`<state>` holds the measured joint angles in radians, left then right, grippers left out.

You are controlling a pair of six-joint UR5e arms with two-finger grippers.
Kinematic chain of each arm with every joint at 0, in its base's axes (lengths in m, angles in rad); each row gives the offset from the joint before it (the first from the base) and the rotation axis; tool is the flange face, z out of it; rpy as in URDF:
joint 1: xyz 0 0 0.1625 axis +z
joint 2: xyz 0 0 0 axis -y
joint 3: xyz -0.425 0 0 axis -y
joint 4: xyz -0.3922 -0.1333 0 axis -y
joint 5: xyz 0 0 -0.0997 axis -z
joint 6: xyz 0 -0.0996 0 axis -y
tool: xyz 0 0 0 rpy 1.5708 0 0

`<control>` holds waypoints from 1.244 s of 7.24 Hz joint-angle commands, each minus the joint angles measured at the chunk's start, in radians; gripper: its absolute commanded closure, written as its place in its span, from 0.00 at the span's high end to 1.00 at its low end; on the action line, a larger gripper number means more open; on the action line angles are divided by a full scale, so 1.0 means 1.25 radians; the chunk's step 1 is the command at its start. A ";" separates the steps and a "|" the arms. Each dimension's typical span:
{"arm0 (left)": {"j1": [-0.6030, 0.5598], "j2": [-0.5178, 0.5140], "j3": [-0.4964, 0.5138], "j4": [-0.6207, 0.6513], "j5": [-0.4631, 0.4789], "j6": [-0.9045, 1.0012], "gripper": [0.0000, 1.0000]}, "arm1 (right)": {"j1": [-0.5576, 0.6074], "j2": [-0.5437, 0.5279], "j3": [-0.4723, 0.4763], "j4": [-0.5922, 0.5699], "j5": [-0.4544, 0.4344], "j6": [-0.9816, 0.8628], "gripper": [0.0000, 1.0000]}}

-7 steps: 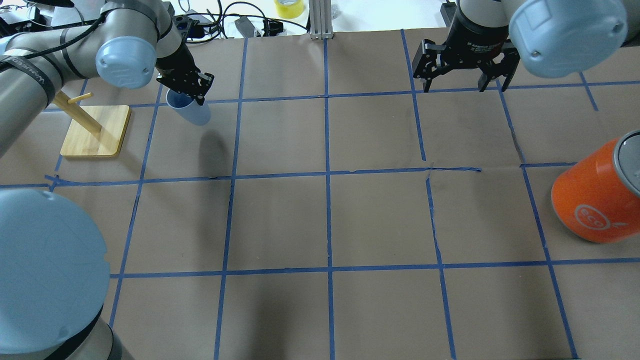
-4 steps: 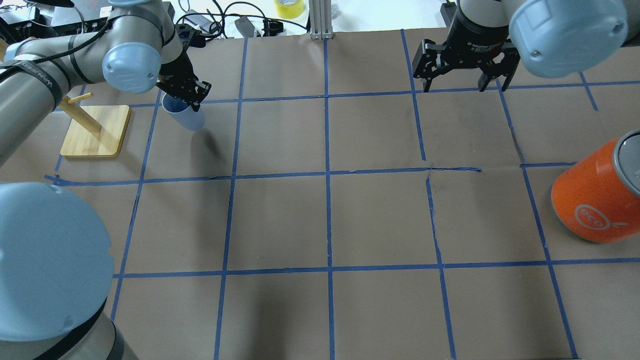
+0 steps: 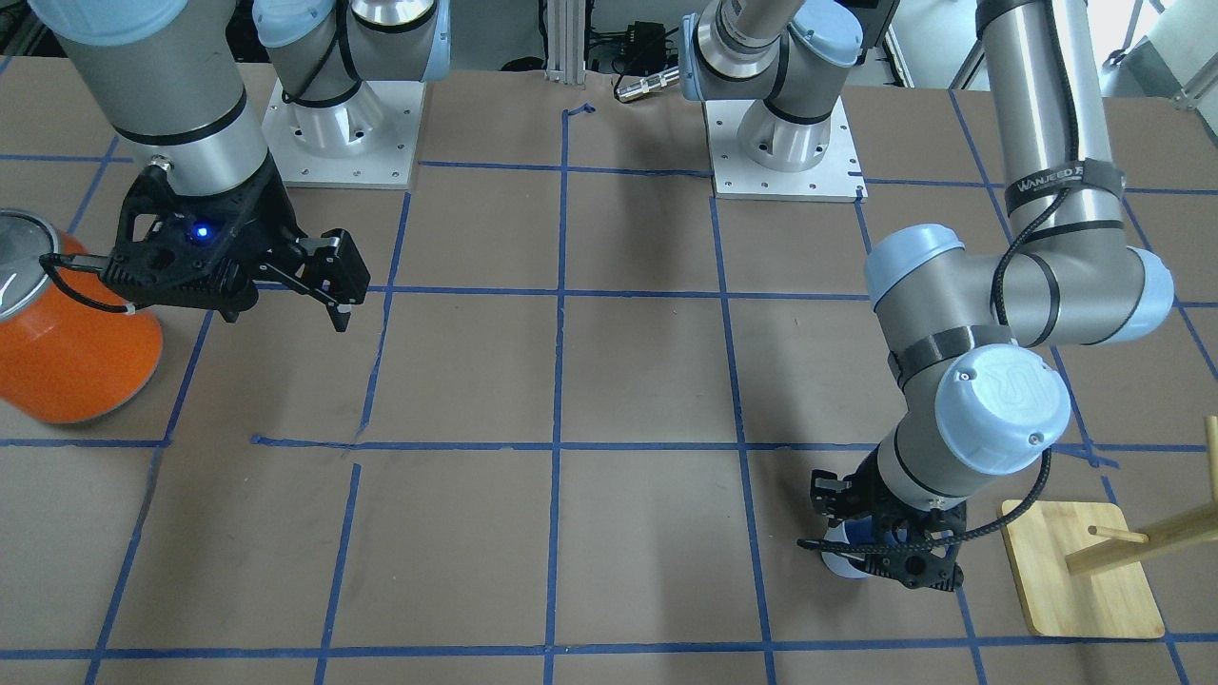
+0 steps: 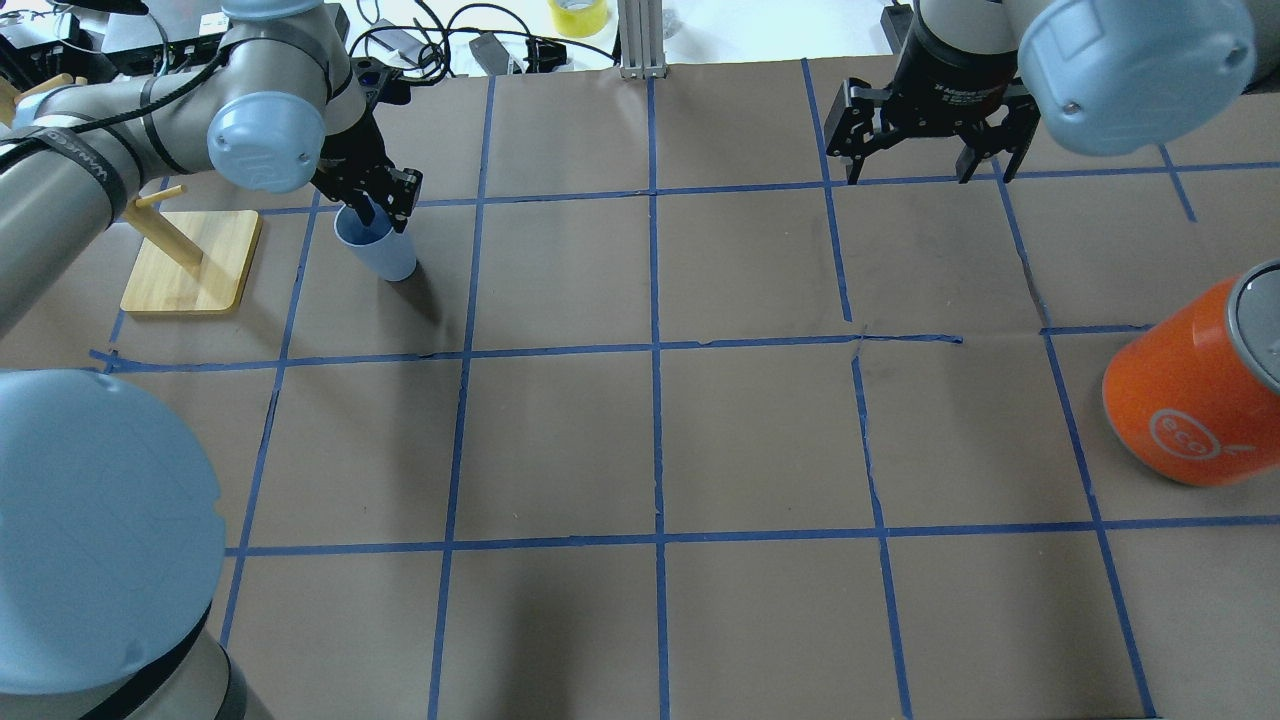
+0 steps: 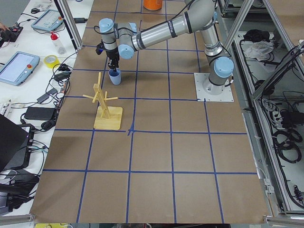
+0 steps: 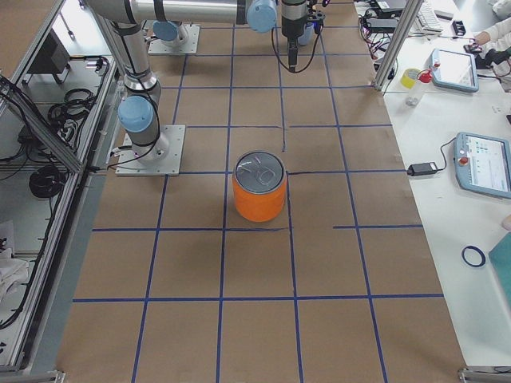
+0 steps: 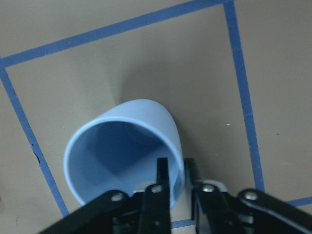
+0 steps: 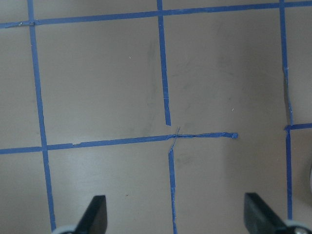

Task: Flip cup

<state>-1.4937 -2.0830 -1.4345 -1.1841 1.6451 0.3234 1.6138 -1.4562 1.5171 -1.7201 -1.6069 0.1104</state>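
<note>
The cup (image 4: 380,250) is a small pale lavender-blue tumbler with its mouth up, at or just above the paper in the far left square. It also shows in the left wrist view (image 7: 122,146) and the front view (image 3: 841,561). My left gripper (image 4: 385,203) is opening at the cup's rim, one finger inside and one outside (image 7: 176,184). My right gripper (image 4: 925,170) is open and empty above the far right of the table; its fingertips stand wide apart in the right wrist view (image 8: 176,217).
A wooden peg rack (image 4: 190,260) stands just left of the cup. A large orange can (image 4: 1190,400) with a silver top stands at the right edge. Cables and a yellow tape roll (image 4: 578,14) lie beyond the far edge.
My left gripper has come down with the cup, whose shadow has closed in under it, and the cup stands more upright. The right arm has not moved.
</note>
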 commanded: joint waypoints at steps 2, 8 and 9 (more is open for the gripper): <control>-0.068 0.142 0.018 -0.050 -0.005 0.000 1.00 | 0.000 -0.001 0.000 -0.002 -0.001 0.000 1.00; -0.108 0.446 -0.177 -0.101 -0.039 -0.178 1.00 | -0.006 0.000 0.000 -0.013 0.014 -0.011 1.00; -0.108 0.468 -0.200 -0.101 -0.037 -0.177 1.00 | -0.006 0.000 0.000 -0.013 0.014 -0.011 1.00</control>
<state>-1.6282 -1.5379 -1.6422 -1.3108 1.5994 0.1103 1.6064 -1.4552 1.5170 -1.7352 -1.5888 0.0977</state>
